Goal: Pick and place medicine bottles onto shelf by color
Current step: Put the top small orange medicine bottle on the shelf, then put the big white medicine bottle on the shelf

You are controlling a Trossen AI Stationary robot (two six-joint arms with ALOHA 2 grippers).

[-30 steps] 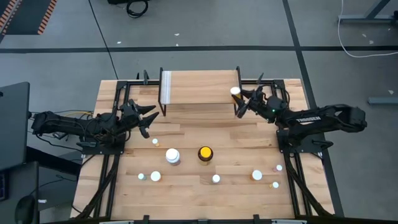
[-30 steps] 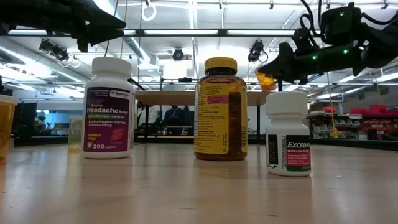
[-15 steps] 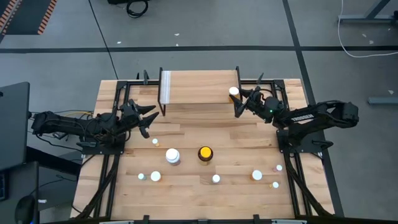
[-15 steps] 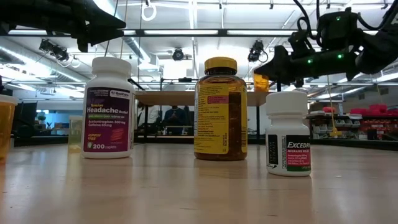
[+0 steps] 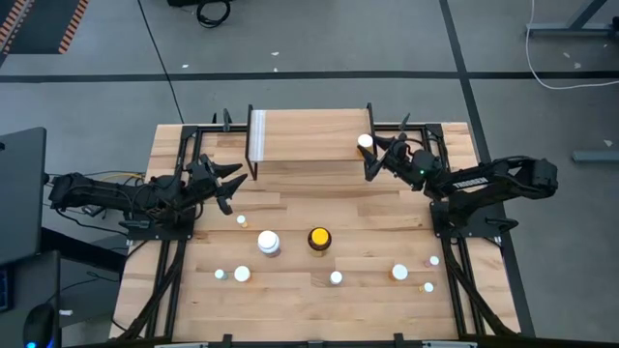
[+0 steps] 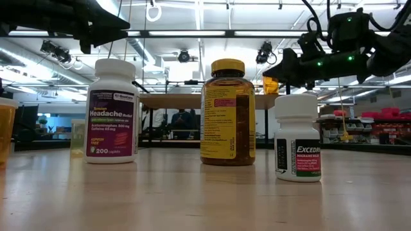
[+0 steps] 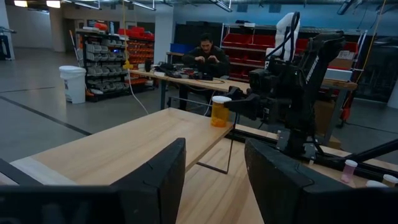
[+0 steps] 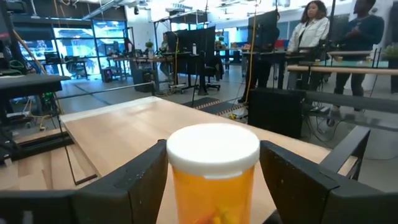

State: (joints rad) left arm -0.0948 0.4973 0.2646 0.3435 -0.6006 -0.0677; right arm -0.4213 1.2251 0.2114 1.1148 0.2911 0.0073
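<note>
Near edge of the large wooden tabletop (image 5: 290, 300): a loose row of small bottles. A small white-capped bottle (image 5: 220, 275), a small orange bottle (image 5: 242, 274) beside it, another small white bottle (image 5: 336, 277) mid-row, an orange one with a white cap (image 5: 399, 272), and two tiny bottles (image 5: 428, 287) near my right arm's base.

Next row back: the large white headache-relief bottle (image 6: 115, 110) and the large dark amber bottle with a yellow cap (image 6: 227, 112) stand upright side by side, apart, mid-table. In the low view a small white migraine bottle (image 6: 297, 137) sits to the right of the amber one. One more small white-capped bottle (image 5: 241, 219) stands alone near my left gripper.

My left gripper (image 5: 226, 184) hangs over the table's left side, short of the shelf, fingers parted, nothing between them.

Far side: the small raised light-wood shelf on thin black legs (image 5: 309, 135), whitish strip at its left end. At its right end stands an orange pill bottle with a white cap (image 5: 365, 141), upright on the plank. My right gripper (image 5: 372, 158) is around it, fingers (image 8: 134, 180) on either side; the right wrist view shows gaps between fingers and bottle, so the jaws are parted and not clamping.

Beyond the table, people show in the room: one seated at a bench, others standing.
</note>
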